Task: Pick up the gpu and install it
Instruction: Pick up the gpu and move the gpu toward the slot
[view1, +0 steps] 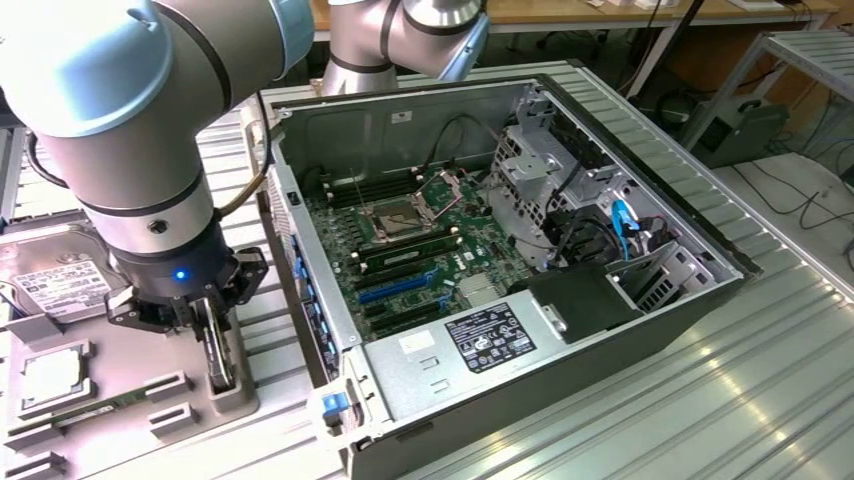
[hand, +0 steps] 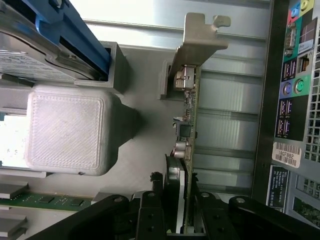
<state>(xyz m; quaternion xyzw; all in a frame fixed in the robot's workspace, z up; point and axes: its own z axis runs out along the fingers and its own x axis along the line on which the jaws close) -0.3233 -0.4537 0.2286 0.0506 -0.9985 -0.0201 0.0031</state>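
The gpu (hand: 189, 115) stands on edge in a slot of the grey parts holder (view1: 147, 400), at the exterior view's left. It is a thin dark card with a silver bracket (hand: 200, 45) at its far end. My gripper (hand: 181, 212) comes down over the card's near end, one black finger (hand: 150, 210) on each side, pressed against it. From outside, the gripper (view1: 211, 335) hangs from the arm's wrist with the card's dark edge (view1: 223, 372) showing below it. The open computer case (view1: 641, 320) lies just to the right, its motherboard (view1: 400, 250) exposed.
The holder also carries a silver hard drive (view1: 54, 285), a processor (view1: 54, 375) and a green memory stick (view1: 80, 412). A white block (hand: 67, 127) rises beside the card. The case's rear port panel (hand: 295, 90) is close by. Ribbed metal tabletop (view1: 747, 400) lies around the case.
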